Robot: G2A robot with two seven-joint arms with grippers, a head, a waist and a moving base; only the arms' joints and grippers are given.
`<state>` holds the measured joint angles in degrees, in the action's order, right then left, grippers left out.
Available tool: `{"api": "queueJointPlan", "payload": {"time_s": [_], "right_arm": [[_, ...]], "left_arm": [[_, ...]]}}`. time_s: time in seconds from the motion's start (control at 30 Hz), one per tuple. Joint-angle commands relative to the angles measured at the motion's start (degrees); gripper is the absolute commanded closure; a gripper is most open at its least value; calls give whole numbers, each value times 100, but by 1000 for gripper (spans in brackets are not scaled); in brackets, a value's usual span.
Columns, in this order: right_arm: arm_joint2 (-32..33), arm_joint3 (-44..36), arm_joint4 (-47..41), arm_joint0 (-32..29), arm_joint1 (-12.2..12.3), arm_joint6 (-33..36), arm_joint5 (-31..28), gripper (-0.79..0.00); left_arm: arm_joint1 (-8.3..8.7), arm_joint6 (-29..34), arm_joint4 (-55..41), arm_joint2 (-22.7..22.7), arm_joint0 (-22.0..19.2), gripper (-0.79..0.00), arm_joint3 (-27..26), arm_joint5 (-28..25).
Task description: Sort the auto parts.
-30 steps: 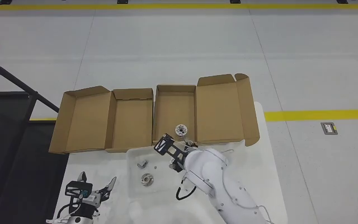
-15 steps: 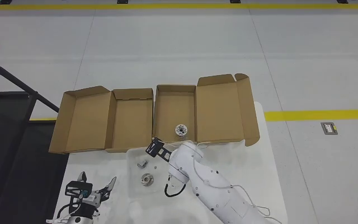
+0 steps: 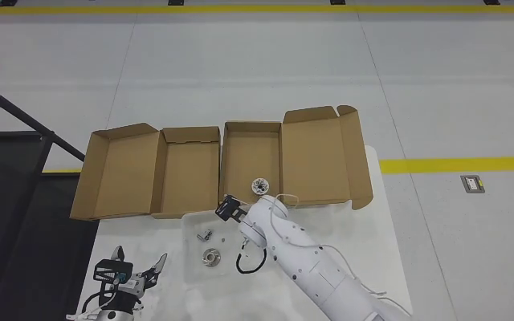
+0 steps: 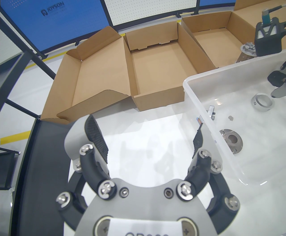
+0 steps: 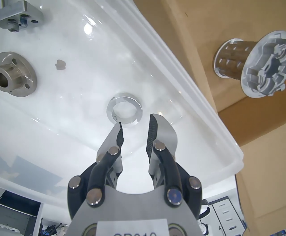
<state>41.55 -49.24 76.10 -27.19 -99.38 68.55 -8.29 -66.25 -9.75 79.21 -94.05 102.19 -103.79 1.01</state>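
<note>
Right gripper [image 5: 136, 121] hovers spread by the ring [image 5: 125, 96]; one part [image 5: 252, 73] in the box [image 5: 178, 33], three left in the bin [image 5: 201, 107].

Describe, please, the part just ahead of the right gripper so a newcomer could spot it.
Find the clear plastic bin beside the cardboard boxes. Inside, just ahead of the open right gripper, lies a bright ring. Unlike the flanged hub and bolted block, it is a plain thin band.
</note>
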Motion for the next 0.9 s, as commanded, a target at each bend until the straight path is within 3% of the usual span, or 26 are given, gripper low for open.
{"api": "queueJointPlan", "payload": {"time_s": [0.0,0.3,0.4,0.87], "right_arm": [[-18,182,-54,55,-41,-108,-12,-286],[-105,766,-188,262,-219,-417,18,-274],[-124,936,-228,316,-273,-494,19,-191],[-176,1498,-293,503,-470,-737,53,-215]], "left_arm": [[0,0,0,0,0,-785,0,0],[0,0,0,0,0,-785,0,0],[0,0,0,0,0,-785,0,0],[0,0,0,0,0,-785,0,0]]}}
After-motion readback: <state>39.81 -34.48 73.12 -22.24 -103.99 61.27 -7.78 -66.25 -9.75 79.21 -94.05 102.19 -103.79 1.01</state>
